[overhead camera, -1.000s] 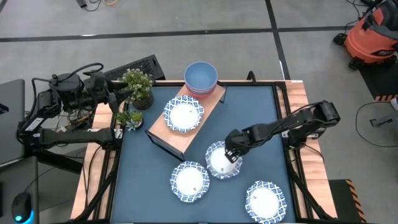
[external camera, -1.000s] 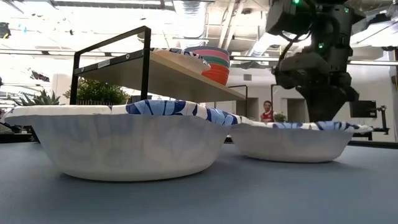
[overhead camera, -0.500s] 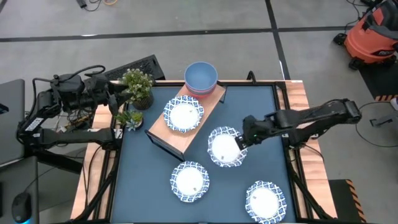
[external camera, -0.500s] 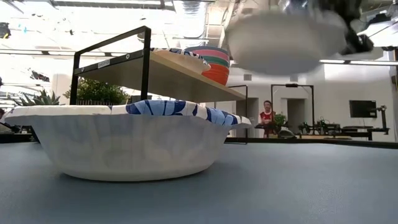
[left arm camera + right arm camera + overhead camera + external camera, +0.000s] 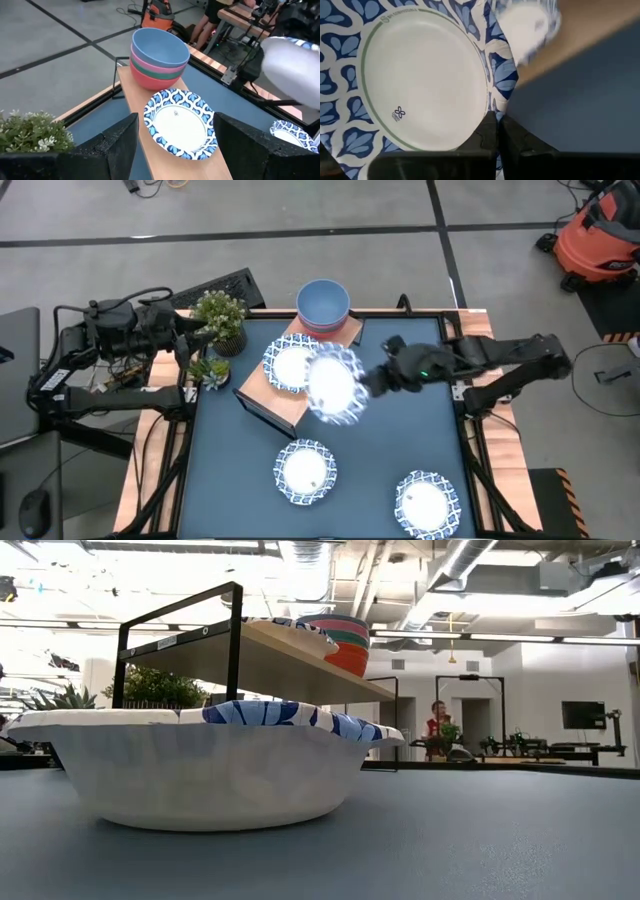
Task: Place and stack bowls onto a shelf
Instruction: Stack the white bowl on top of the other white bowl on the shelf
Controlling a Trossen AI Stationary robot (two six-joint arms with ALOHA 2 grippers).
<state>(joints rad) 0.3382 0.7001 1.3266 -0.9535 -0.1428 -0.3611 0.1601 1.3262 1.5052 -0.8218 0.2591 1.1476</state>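
- High view: the right hand (image 5: 368, 383) pinched the rim of a wide, shallow white bowl with a blue patterned rim (image 5: 332, 383), holding it in the air, blurred, over the near edge of the long light-wood shelf (image 5: 345, 340).
- A second blue-rimmed white bowl (image 5: 292, 365) sat on the shelf, just beside the carried one, and a stack of small plain bowls with a light blue one on top (image 5: 323, 304) stood at the shelf's far end.
- Two more patterned bowls lay on the dark blue table (image 5: 400, 440): one near the front middle (image 5: 305, 470), one at the front right (image 5: 427, 503).
- The left hand (image 5: 185, 340) waited at the table's left edge beside a small potted plant (image 5: 220, 318).
- Low view: one patterned bowl (image 5: 200, 765) filled the foreground on the table, with the shelf (image 5: 270, 650) and the coloured stack (image 5: 340, 640) behind it; a person (image 5: 436, 725) stood far off in the room.
- Left wrist view: the left hand's two dark fingers (image 5: 117, 145) stood spread wide and empty, framing the bowl on the shelf (image 5: 179, 122) and the stack (image 5: 157, 57); the pale blurred shape at the edge (image 5: 295, 70) was probably the carried bowl.
- Right wrist view: the right hand's fingers (image 5: 492, 132) were pressed together on the patterned rim of the held bowl (image 5: 420, 82).
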